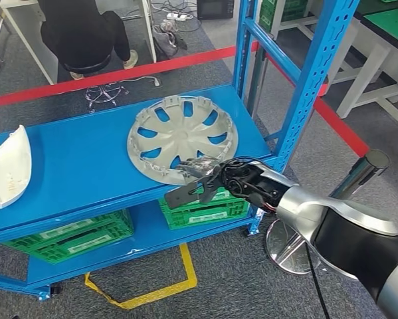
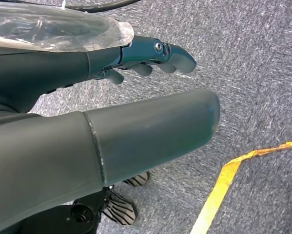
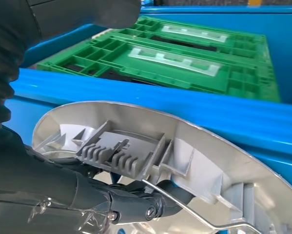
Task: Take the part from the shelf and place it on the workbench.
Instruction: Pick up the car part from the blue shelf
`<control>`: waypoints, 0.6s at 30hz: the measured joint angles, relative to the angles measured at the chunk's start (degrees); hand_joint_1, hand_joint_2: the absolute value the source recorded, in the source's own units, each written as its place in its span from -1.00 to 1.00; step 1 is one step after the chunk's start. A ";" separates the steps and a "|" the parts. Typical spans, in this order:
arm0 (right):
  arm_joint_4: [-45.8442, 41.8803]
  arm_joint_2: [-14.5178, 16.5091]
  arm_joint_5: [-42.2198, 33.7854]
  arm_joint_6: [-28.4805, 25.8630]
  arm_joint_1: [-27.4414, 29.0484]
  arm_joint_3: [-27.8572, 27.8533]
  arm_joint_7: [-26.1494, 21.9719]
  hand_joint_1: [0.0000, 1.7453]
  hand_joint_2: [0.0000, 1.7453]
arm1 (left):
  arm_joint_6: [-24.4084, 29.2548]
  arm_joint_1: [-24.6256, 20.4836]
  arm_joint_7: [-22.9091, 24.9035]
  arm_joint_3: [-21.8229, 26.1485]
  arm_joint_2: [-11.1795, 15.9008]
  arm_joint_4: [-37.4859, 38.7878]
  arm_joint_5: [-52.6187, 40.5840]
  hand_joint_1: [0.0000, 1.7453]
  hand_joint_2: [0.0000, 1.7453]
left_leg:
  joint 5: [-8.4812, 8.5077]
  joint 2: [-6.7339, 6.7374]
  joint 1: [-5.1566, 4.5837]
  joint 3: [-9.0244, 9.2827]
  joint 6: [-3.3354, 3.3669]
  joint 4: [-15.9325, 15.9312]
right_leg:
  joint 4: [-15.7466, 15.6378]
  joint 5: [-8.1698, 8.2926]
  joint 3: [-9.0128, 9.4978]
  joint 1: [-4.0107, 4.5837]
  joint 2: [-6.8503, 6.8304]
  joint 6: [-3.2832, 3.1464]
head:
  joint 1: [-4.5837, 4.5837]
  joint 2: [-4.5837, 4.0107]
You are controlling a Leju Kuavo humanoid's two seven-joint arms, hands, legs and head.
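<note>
A silver wheel cover (image 1: 181,136) lies inner side up on the blue shelf (image 1: 81,166), its near rim reaching the shelf's front edge. My right hand (image 1: 206,179) is at that rim. Its dark fingers (image 3: 137,204) lie on the cover's ribbed inner face (image 3: 196,161), while the thumb (image 3: 100,9) stands apart from it on the other side, below the shelf edge. A white curved part (image 1: 9,166) rests at the shelf's left end. My left hand (image 2: 129,131) hangs over grey carpet with its fingers (image 2: 155,53) straight and nothing in it.
Green crates (image 1: 66,234) (image 1: 206,203) sit on the lower shelf. A blue upright (image 1: 311,80) stands at the shelf's right corner, with a chrome barrier post base (image 1: 287,246) beside it. A person (image 1: 81,33) sits beyond the red barrier belt (image 1: 136,70). Yellow tape (image 1: 187,272) marks the floor.
</note>
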 joint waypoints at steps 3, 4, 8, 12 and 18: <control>-0.80 0.51 0.31 -0.27 -0.01 0.43 0.00 -1.00 1.00 | -0.01 0.00 0.00 -0.01 -0.01 0.00 0.03 -1.00 -1.00 | 0.00 0.00 0.00 -0.01 0.00 0.00 | 0.00 0.00 0.00 0.00 0.00 0.00 | 0.00 0.00; -1.07 0.70 0.38 -0.42 -0.01 0.53 -0.02 -1.00 1.00 | -0.01 0.00 0.00 -0.01 -0.01 0.00 0.03 -1.00 -1.00 | 0.00 0.00 0.00 -0.01 0.00 0.00 | 0.00 0.00 0.00 0.00 0.00 0.00 | 0.00 0.00; -1.75 1.23 0.52 -0.86 -0.02 0.77 -0.09 -1.00 1.00 | -0.02 0.00 0.00 -0.01 -0.01 0.00 -0.02 -1.00 -1.00 | 0.00 0.00 0.00 -0.01 0.00 0.00 | 0.00 0.00 -0.01 -0.01 -0.01 0.00 | 0.00 0.00; -1.75 1.23 0.52 -0.86 -0.02 0.77 -0.09 -1.00 1.00 | -0.02 0.00 0.00 -0.01 -0.01 0.00 -0.02 -1.00 -1.00 | 0.00 0.00 0.00 -0.01 0.00 0.00 | 0.00 0.00 -0.01 -0.01 -0.01 0.00 | 0.00 0.00; -2.32 1.50 0.68 -1.10 -0.04 0.79 -0.15 -1.00 1.00 | -0.01 -0.01 0.00 -0.01 -0.03 0.00 -0.17 -1.00 -1.00 | 0.00 0.00 0.00 -0.01 0.00 0.00 | 0.00 0.00 0.00 -0.01 -0.01 0.00 | 0.00 0.00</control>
